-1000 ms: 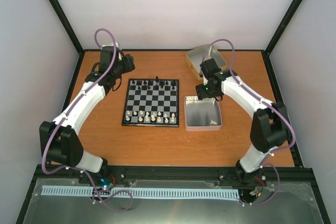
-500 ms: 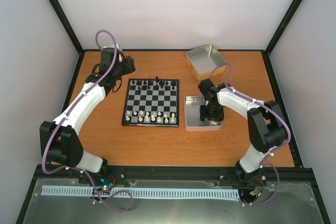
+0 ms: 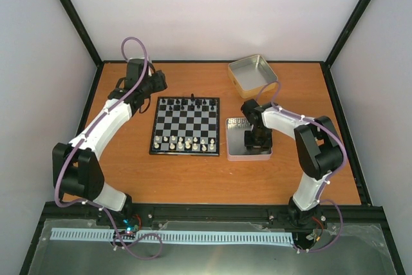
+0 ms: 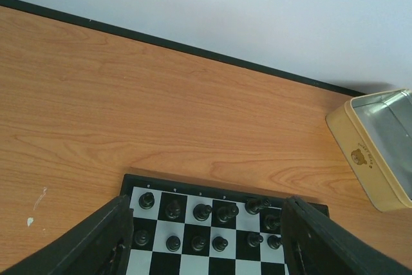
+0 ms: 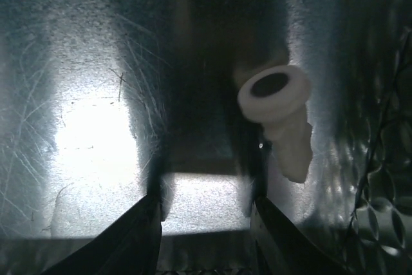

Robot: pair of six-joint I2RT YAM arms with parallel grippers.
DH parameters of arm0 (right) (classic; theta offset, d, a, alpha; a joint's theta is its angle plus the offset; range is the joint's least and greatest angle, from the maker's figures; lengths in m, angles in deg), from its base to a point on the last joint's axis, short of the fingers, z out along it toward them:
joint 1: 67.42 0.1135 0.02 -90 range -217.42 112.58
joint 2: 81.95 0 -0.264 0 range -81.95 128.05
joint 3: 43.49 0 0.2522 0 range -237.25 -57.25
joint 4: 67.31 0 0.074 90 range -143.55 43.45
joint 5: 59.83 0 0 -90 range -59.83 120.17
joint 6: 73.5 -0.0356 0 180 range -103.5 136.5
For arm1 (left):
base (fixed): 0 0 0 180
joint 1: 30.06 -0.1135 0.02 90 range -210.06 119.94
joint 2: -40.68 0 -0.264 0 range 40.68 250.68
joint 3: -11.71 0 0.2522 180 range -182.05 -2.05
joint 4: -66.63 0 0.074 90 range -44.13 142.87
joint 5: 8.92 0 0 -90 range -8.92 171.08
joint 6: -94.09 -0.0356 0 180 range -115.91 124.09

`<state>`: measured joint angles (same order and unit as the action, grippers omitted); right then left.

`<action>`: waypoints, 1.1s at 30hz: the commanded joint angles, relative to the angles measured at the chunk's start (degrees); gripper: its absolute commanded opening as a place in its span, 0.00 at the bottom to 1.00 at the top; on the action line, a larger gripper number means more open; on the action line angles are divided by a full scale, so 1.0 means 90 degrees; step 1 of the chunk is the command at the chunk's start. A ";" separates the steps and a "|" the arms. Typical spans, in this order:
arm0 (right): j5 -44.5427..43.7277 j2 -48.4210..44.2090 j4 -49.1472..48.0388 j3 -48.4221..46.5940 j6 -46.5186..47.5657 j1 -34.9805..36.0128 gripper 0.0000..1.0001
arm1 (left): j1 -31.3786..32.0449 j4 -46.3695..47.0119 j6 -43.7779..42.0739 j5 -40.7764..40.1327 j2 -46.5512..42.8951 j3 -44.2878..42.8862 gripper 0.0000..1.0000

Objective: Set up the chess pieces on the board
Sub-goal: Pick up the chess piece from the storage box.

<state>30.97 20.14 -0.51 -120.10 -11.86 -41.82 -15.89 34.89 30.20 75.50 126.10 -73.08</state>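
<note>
The board (image 3: pixel 186 125) lies at mid table, with black pieces (image 3: pixel 188 102) on its far rows and cream-white chess pieces (image 3: pixel 187 142) on its near rows. My right gripper (image 3: pixel 257 140) is down inside the near metal tin (image 3: pixel 234 149), open and empty. In the right wrist view a cream-white piece (image 5: pixel 280 117) lies on its side on the tin floor, just right of my right gripper (image 5: pixel 206 223), outside the jaws. My left gripper (image 3: pixel 156 83) hovers open and empty at the board's far left corner; its view (image 4: pixel 206 243) shows the black pieces (image 4: pixel 203 212) on the board (image 4: pixel 193 188).
A second cream-sided metal tin (image 3: pixel 252 75) stands at the back right, also seen in the left wrist view (image 4: pixel 380 149). A black frame rail (image 3: pixel 206 62) edges the wooden table. Bare wood lies in front of the board.
My right gripper has swung from between the two tins down into the near tin. The left gripper has shifted slightly toward the board's far corner.
</note>
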 commanded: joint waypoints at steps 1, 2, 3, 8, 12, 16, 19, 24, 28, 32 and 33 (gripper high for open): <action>-0.0173 0.0206 -0.0210 -0.0085 0.0086 -0.0055 0.39 | -0.0051 -0.0083 -0.0147 -0.0091 0.0036 -0.0361 0.64; -0.0186 0.0235 -0.0234 -0.0137 0.0121 -0.0052 0.39 | -0.0051 -0.0084 -0.0154 -0.0096 0.0034 -0.0365 0.64; -0.0216 0.0265 -0.0243 -0.0209 0.0143 -0.0057 0.40 | -0.0051 -0.0094 -0.0161 -0.0095 0.0046 -0.0383 0.64; -0.0558 0.0229 -0.0266 -0.0493 0.0071 -0.0169 0.47 | -0.0051 -0.0121 -0.0167 -0.0107 0.0055 -0.0401 0.64; -0.0670 0.0000 -0.0478 -0.0590 0.0208 -0.0223 0.47 | -0.0047 -0.0136 -0.0147 -0.0106 0.0054 -0.0387 0.64; -0.0641 0.0074 -0.0480 -0.0527 0.0387 -0.0228 0.48 | -0.0051 -0.0135 -0.0147 -0.0131 0.0051 -0.0385 0.64; -0.0739 0.0169 -0.0427 -0.0506 0.0405 -0.0228 0.50 | -0.0051 -0.0130 -0.0148 -0.0133 0.0041 -0.0382 0.64; -0.0950 0.0272 -0.0475 -0.0636 0.0416 -0.0247 0.53 | -0.0051 -0.0143 -0.0138 -0.0131 0.0048 -0.0373 0.64; -0.0994 0.0423 -0.0572 -0.0809 0.0268 -0.0286 0.57 | -0.0051 -0.0132 -0.0130 -0.0111 0.0049 -0.0364 0.64; -0.0948 0.0497 -0.0665 -0.0935 0.0150 -0.0315 0.59 | -0.0049 -0.0151 -0.0139 -0.0109 0.0008 -0.0373 0.64; -0.0877 0.0467 -0.0702 -0.0933 0.0122 -0.0316 0.60 | -0.0051 -0.0151 -0.0133 -0.0110 -0.0010 -0.0364 0.64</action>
<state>23.41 23.72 -5.34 -126.77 -9.02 -44.13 -15.89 34.33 30.00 75.06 126.43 -74.11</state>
